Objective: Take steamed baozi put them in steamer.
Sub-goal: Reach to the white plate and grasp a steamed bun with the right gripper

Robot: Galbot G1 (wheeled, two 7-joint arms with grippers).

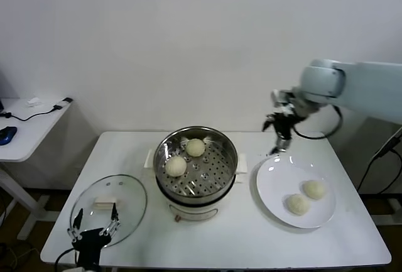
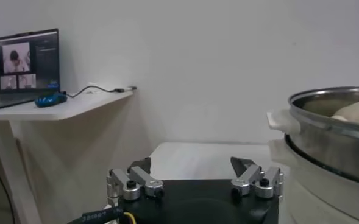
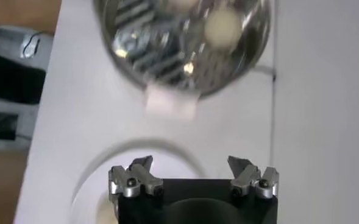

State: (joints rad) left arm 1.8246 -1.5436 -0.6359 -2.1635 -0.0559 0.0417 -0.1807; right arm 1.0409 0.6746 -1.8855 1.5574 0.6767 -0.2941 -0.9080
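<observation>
The steamer stands mid-table with two steamed baozi on its perforated tray, one at the back and one front left. Two more baozi lie on the white plate to its right. My right gripper hangs open and empty above the plate's far edge. Its wrist view shows the gripper over the plate rim, the steamer and a baozi beyond. My left gripper is open and empty at the table's front left; in its wrist view the gripper sits beside the steamer.
A round glass lid lies flat on the table left of the steamer, under the left gripper. A white side table with a blue object and cable stands further left; a laptop sits on it. A wall closes the back.
</observation>
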